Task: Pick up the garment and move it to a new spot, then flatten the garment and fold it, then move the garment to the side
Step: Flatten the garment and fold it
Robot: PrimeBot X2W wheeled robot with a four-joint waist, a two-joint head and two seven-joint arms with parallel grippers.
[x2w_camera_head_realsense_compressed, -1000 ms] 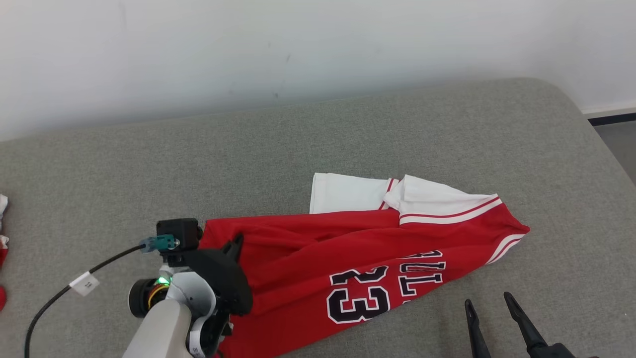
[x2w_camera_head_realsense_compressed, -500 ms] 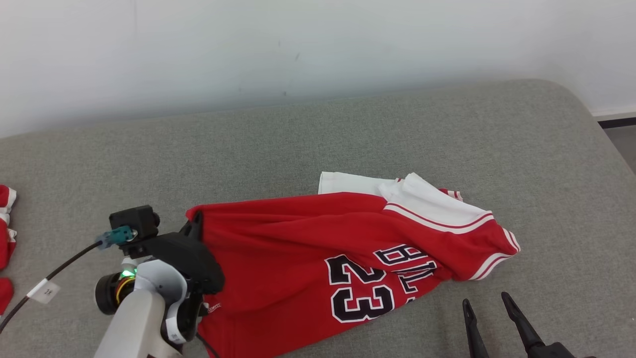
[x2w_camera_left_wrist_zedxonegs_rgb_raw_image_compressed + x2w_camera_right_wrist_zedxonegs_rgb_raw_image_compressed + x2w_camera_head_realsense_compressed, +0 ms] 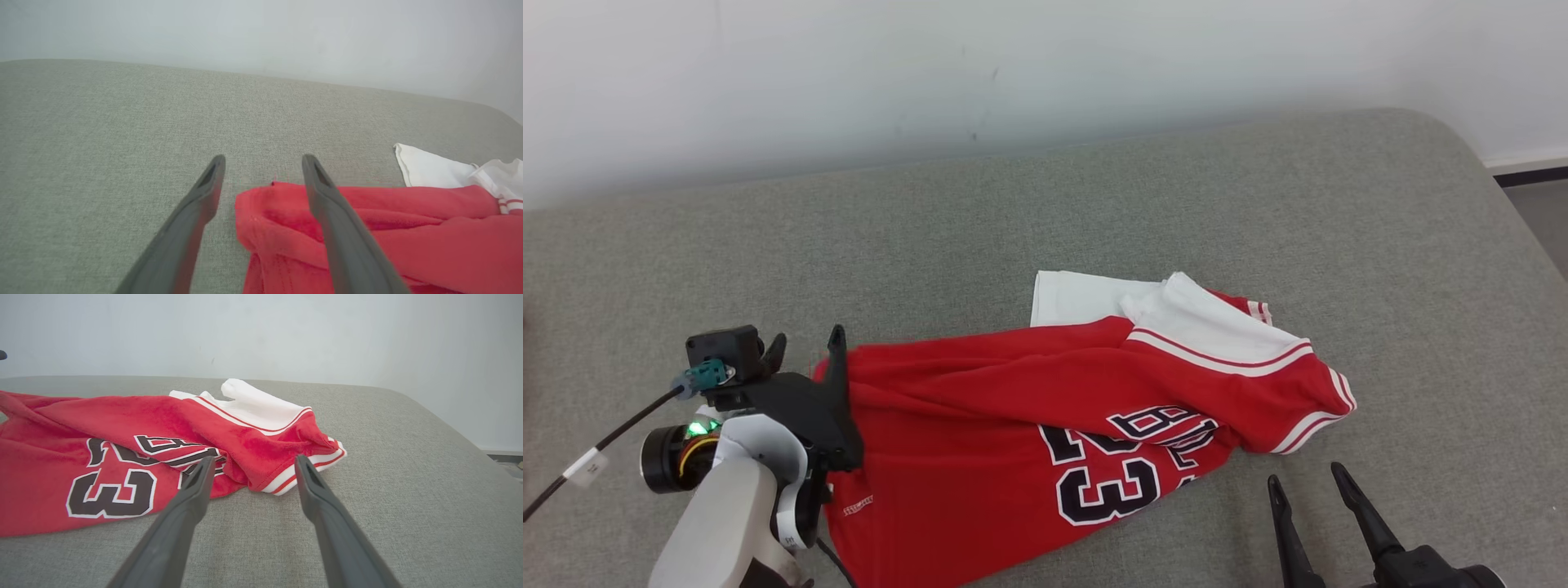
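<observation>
- Standing by the grey cushion, I see one red jersey lying on it, nearer the cushion's front edge than its wall-side edge, rumpled and not yet flat.
- The left gripper sits low over the cushion's front left part, its two fingers spread wide. The jersey's red corner lies loose between them and is not pinched.
- The right gripper waits over the cushion's front right part, its fingers also spread and empty, pointing at the jersey's striped end but clear of it.
- The step in hand looks to me like the flattening.
- To do it well, I would have each gripper take a single layer at opposite ends, the left at the red corner and the right at the striped end.
- Then draw the two ends apart while staying low to the cushion, so the long ridge along the cloth's wall-side edge pulls out instead of rolling over.
- The white panel is partly tucked under the red on the wall side of the cushion. It should be freed before any fold.
- Gripping too deep risks catching both layers.
- Count: one jersey, one cushion, two grippers with two dark fingers each, and one black cable on the left arm.
</observation>
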